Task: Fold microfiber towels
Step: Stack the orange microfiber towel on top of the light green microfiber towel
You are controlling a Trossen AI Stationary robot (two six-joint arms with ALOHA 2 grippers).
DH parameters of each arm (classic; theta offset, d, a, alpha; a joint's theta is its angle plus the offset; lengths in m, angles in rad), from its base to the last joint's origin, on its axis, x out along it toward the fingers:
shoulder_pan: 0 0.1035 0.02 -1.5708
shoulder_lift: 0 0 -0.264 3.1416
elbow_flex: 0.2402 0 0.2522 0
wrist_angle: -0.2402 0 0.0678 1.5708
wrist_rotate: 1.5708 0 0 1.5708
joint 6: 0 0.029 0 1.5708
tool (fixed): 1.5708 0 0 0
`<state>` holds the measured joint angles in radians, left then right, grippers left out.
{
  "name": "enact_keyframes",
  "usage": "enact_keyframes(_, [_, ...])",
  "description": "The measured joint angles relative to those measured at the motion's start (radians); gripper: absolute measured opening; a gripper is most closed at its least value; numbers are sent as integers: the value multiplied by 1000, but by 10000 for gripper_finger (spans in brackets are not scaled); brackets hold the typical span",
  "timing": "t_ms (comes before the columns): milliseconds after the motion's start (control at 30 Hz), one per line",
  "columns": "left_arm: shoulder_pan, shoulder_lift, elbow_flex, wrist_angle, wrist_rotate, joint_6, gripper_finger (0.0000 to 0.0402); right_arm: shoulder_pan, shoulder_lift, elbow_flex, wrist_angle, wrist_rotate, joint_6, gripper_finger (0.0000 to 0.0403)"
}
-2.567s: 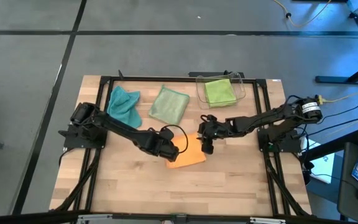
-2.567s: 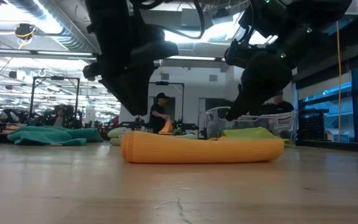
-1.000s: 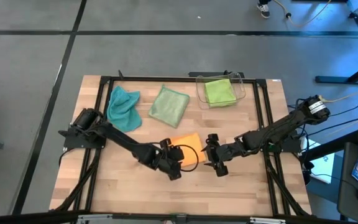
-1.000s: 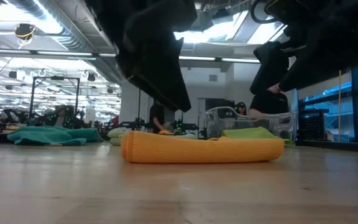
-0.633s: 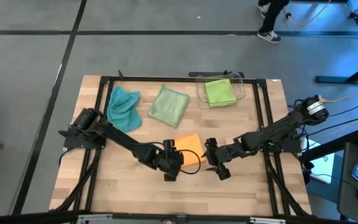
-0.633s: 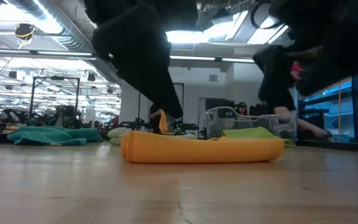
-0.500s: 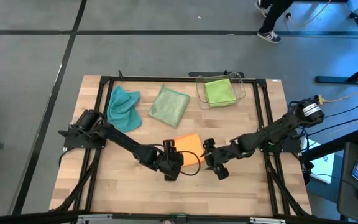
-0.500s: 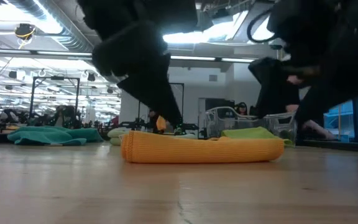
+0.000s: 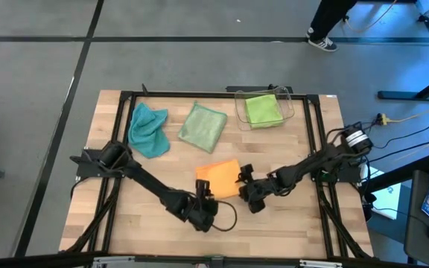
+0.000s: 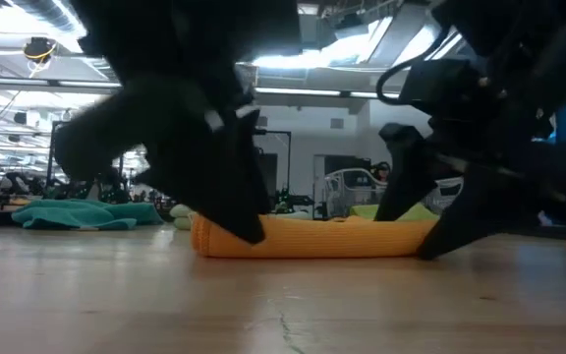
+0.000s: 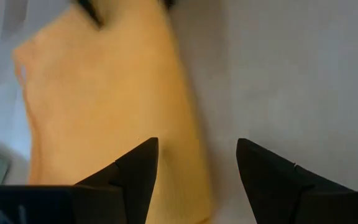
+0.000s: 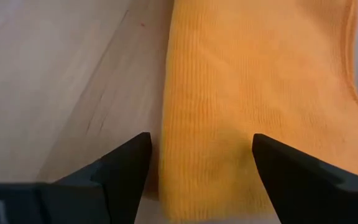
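My left claw [image 9: 202, 211] hangs low over the wooden surface [image 9: 289, 223] at the front edge of the folded orange towel [image 9: 220, 179], partly open and holding nothing. Its wrist view shows the towel's long edge running between my two fingers [image 11: 135, 171], one over cloth, the other over bare wood. The picture there is blurred, so I cannot say whether a fingertip touches the fabric.

My right claw [image 9: 250, 195] sits just beside the towel's right end, also released and empty. Its wrist view looks along the towel's folded edge, with ribbed orange cloth [image 12: 260, 99] filling the gap between my fingers [image 12: 120, 171] and plain wood to one side.

From the low camera, both claws reach down to the two ends of the orange roll [image 10: 312, 236], and my dark arms hide much of the room behind.

The overhead view best shows the rest: along the far side, from left to right, the crumpled teal towel [image 9: 147, 128], the pale sage towel [image 9: 202, 125] lying flat, and the lime green towel [image 9: 262, 109] inside the clear bin [image 9: 238, 112]. A person's legs [image 9: 326, 22] cross the floor beyond the surface.
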<state>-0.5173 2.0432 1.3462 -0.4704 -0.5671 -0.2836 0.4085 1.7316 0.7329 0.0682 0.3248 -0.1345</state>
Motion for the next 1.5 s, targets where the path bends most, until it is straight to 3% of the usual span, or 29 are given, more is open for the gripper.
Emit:
enact_keyframes(300, [30, 62, 6, -68, 22, -26, 210, -1, 42, 4, 53, 44, -1, 285])
enact_keyframes(833, [67, 69, 4, -116, -44, -125, 208, -44, 45, 2, 31, 38, 78, 272])
enact_keyframes(1067, [64, 71, 2, -112, -30, -134, 161, -44, 46, 1, 23, 36, 131, 192])
enact_keyframes(1400, [64, 75, -2, -57, -74, -142, 16, -46, 51, -3, 80, 50, 130, 44])
enact_keyframes(1500, [68, 67, -5, -66, -101, -188, 5, -47, 47, 5, 59, 67, 128, 12])
